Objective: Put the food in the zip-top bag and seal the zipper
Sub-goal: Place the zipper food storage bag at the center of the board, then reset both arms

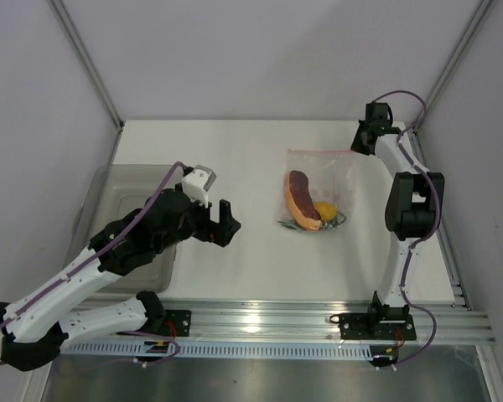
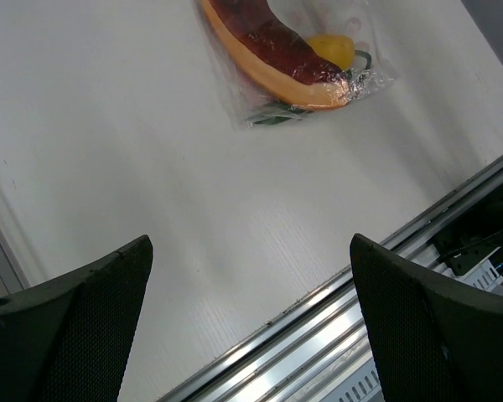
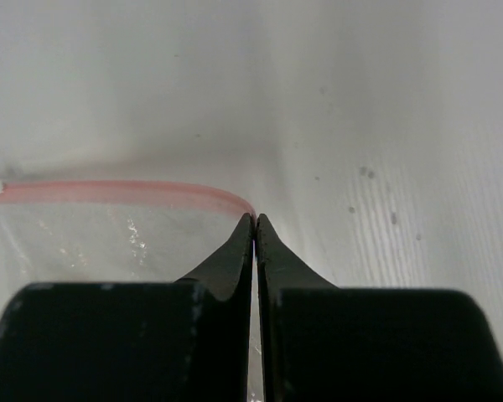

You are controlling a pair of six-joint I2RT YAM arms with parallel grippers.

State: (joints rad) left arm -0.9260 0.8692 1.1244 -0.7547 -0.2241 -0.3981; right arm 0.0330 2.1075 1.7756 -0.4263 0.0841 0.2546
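The zip-top bag [image 1: 318, 188] lies on the white table [image 1: 235, 268], right of centre. Inside it is the food: an elongated dark red-orange piece [image 1: 300, 199], a round yellow fruit [image 1: 325, 209] and thin green stems [image 1: 337, 221]. The same food [image 2: 277, 50] shows through the plastic in the left wrist view. The pinkish-red zipper [image 1: 318, 152] runs along the bag's far edge. My right gripper [image 1: 358, 147] is shut on the zipper's right end [image 3: 151, 193], fingertips pinched together [image 3: 254, 218]. My left gripper [image 1: 228, 219] hovers open left of the bag with nothing between its fingers [image 2: 92, 318].
A translucent grey bin [image 1: 109, 180] sits at the table's left, partly under the left arm. The aluminium rail [image 1: 277, 322] runs along the near edge; it also appears below the left gripper [image 2: 335, 327]. White walls enclose the back and sides.
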